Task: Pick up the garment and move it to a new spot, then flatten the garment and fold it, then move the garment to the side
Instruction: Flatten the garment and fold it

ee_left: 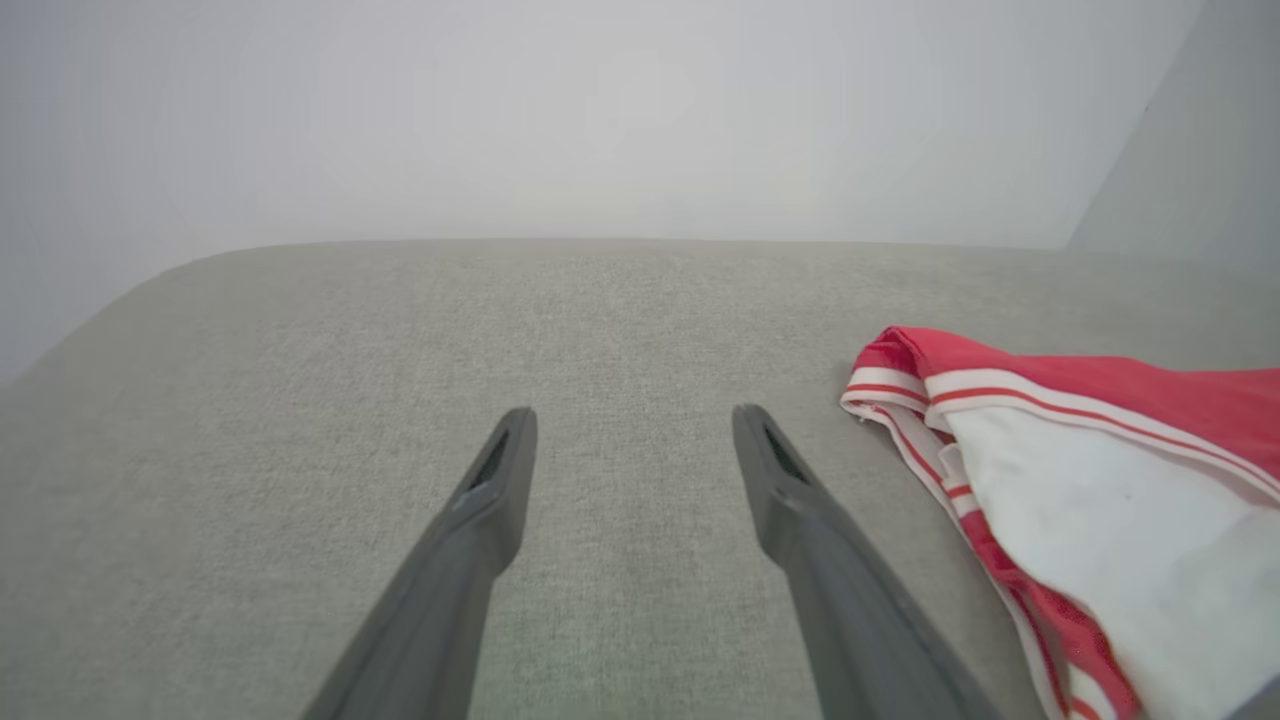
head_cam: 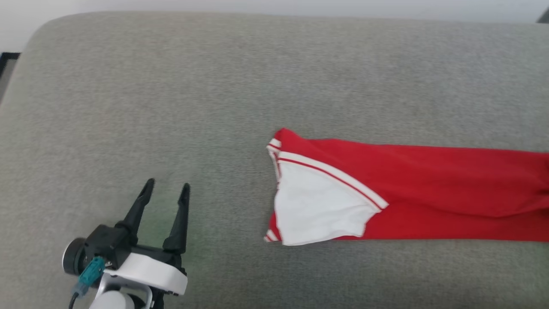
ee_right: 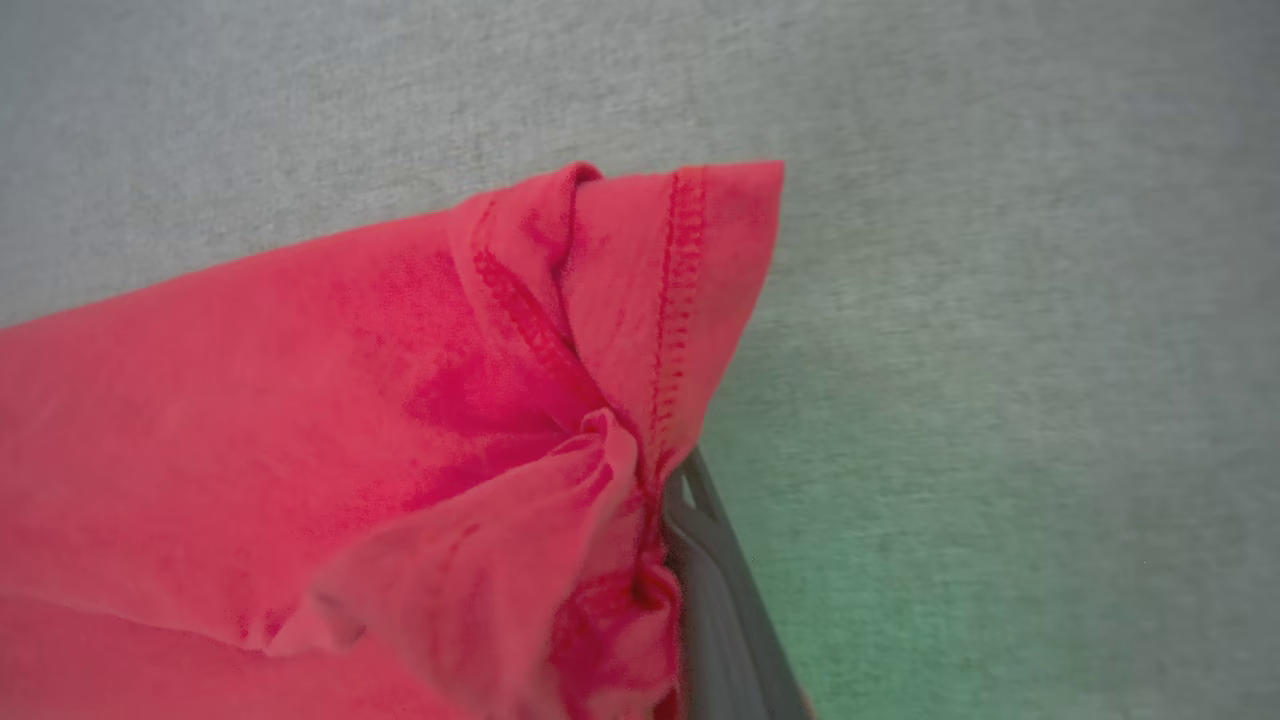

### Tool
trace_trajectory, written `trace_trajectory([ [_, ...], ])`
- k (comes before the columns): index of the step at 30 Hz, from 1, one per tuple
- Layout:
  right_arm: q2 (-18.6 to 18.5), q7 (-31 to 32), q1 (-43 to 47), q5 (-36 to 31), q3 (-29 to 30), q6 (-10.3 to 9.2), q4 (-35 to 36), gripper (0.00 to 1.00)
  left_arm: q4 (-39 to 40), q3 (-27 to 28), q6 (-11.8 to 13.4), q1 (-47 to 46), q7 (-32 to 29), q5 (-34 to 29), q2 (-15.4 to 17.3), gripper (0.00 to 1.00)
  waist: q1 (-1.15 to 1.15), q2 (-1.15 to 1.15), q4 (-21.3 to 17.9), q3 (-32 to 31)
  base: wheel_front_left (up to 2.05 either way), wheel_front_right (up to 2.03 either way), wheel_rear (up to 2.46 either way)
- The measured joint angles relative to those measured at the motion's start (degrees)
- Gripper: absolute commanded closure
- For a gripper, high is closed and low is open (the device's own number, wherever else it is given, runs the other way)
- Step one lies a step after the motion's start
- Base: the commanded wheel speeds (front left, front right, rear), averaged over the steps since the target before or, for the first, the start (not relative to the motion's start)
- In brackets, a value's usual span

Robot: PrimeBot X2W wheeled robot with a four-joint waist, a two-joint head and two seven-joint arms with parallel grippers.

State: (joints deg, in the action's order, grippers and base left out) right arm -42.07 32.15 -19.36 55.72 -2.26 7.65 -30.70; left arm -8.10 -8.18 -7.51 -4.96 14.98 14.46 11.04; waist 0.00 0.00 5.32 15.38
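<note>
red garment (head_cam: 429, 189) lies stretched long, white sleeve (head_cam: 317, 206) up, hem seemingly bunched.

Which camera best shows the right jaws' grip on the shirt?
Right wrist view: the shirt, its red hem bunched, presses against a dark finger. Head view has the shirt running off its right edge; left wrist view catches its white sleeve.

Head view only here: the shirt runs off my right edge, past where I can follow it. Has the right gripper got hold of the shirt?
Observer: Yes. The right gripper is shut on the garment, pinching bunched red fabric.
Operator: Which part of it?
Observer: A stitched hem corner, folded over on itself just beyond the fingertips.
Operator: Is the cloth off both fingers?
Observer: No, it drapes over one; the other dark finger shows beside it.
</note>
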Motion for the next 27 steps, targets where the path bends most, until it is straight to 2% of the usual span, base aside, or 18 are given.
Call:
trace_trajectory([
  [8, -4.6, -0.9, -1.2, 0.8, 4.8, -0.02, -2.7, 1.0, 0.9, -2.4, 0.0, -2.5, 0.0, 0.5, 2.3, 0.0, 0.0, 0.0, -3.4, 1.3, 0.0, 0.0, 0.0],
  [16, -8.3, -3.2, -1.5, 1.2, 9.4, -0.02, -5.9, 1.0, 1.5, -2.1, 0.0, -4.5, 0.0, 0.3, 3.5, 0.0, 0.0, 0.0, -4.8, 3.6, 0.0, 0.0, 0.0],
  [20, -8.1, -3.5, -1.2, 1.1, 9.7, -0.15, -6.0, 1.0, 1.5, -1.9, 0.0, -4.6, 0.0, -0.4, 3.4, 0.0, 0.0, 0.0, -5.3, 3.8, 0.0, 0.0, 0.0],
  [27, -5.1, -3.4, 0.5, 2.6, 6.8, -0.16, 1.6, 1.0, 1.5, -1.4, 0.0, -4.5, 0.0, -0.9, 2.8, 0.0, 0.0, 0.0, -5.5, 2.5, 0.0, 0.0, 0.0],
])
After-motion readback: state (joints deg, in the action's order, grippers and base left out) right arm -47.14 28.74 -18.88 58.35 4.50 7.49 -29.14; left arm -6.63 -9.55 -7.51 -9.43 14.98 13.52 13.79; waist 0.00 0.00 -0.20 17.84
